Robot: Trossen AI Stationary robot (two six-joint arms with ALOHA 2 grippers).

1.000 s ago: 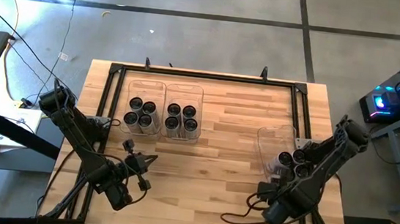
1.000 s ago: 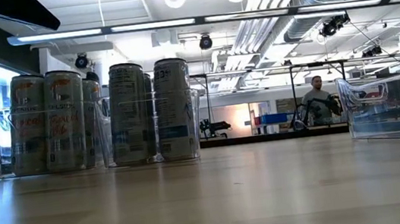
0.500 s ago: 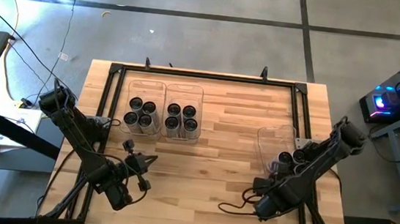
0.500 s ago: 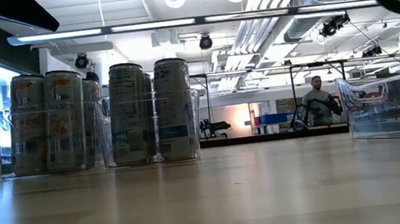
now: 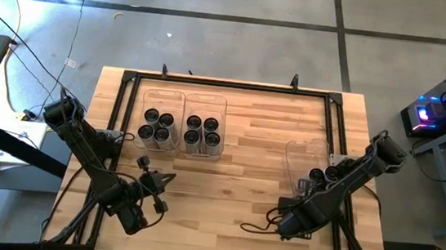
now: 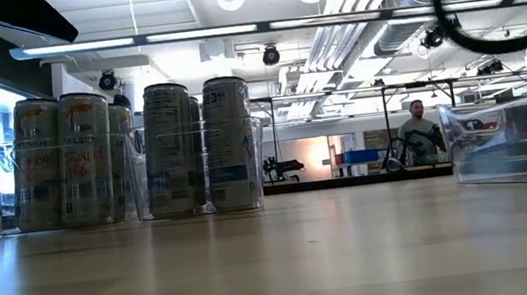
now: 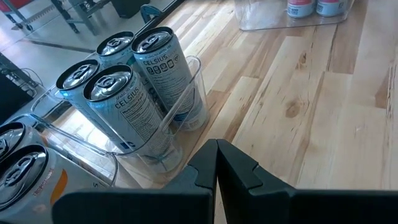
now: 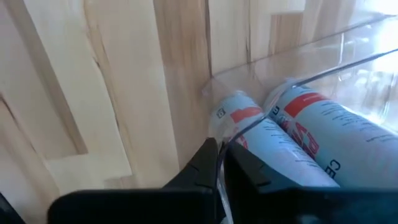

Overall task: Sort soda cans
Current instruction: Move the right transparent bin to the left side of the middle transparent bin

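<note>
Eight Celsius cans (image 5: 180, 131) stand in two clear bins (image 5: 185, 102) near our table's (image 5: 244, 160) far-left corner; more fill a right-edge bin (image 5: 300, 155). Our left gripper (image 5: 164, 178) is closed, empty; our right gripper (image 8: 219, 163) is closing on the right-edge bin's wall.

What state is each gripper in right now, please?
Left gripper: closed, holding nothing, over the table near the bins.
Right gripper: closing on the wall of the bin with cans.
</note>
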